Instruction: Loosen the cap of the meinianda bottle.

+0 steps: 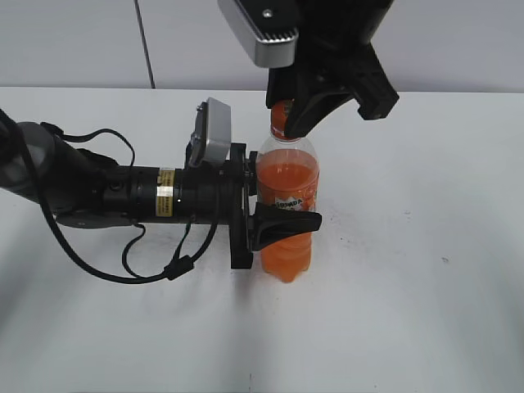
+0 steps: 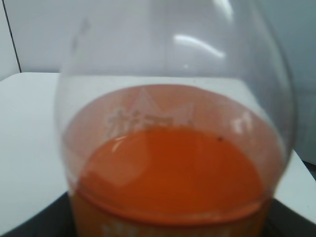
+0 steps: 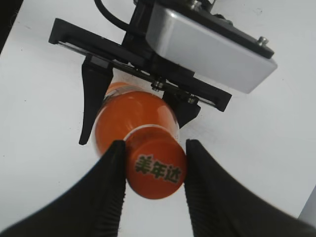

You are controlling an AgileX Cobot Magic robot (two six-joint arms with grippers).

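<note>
The meinianda bottle (image 1: pixel 286 184) stands upright on the white table, clear with orange drink and an orange-green label band. My left gripper (image 1: pixel 274 214) reaches in from the left and is shut on the bottle's body at the label. The left wrist view is filled by the bottle's shoulder (image 2: pixel 173 163). My right gripper (image 1: pixel 296 115) comes down from above, and its two black fingers (image 3: pixel 155 170) press both sides of the orange cap (image 3: pixel 155 168) with green print on top. In the exterior view the cap (image 1: pixel 280 113) is partly hidden by the fingers.
The white table (image 1: pixel 409 286) spreads around the bottle, with a grey wall behind it. The left arm and its looping black cable (image 1: pixel 131 246) lie low over the table at the left. The right arm's wrist camera (image 1: pixel 262 29) hangs above the bottle.
</note>
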